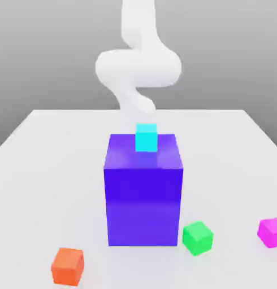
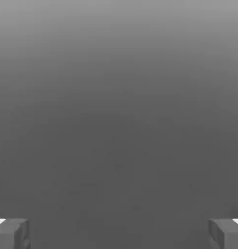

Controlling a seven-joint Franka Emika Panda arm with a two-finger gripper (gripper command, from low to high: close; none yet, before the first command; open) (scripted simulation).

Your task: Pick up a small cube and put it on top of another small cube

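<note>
Nearest the camera in the exterior view is the orange cube (image 1: 68, 266), low on the tabletop (image 1: 50, 186) toward the exterior view's left, a side face turned partly toward the camera. The magenta cube (image 1: 271, 232) lies on the tabletop at the exterior view's right edge, well apart from the others. It sits flat on its base and is turned at an angle, so that two side faces and the top show; being a cube, it has no long axis. The green cube (image 1: 198, 237) sits between it and the big blue block (image 1: 143, 197), just beside the block's lower corner, and is likewise turned at an angle.

The big blue block stands upright near the middle, taller than it is wide, its front face squarely toward the camera. A small cyan cube (image 1: 146, 138) shows at its top, lined up squarely with it. Behind rises the white robot arm (image 1: 138, 68), bent, its lower end reaching down behind the cyan cube.

The tabletop is pale and smooth, with a straight far edge. Beyond it is a plain grey background, lighter toward the top and darker near the tabletop.

In the hand view, the hand (image 2: 119, 234) is spread wide, its two fingers well apart with nothing pinched between them. Behind them lies a plain grey expanse, shading from lighter to darker.
</note>
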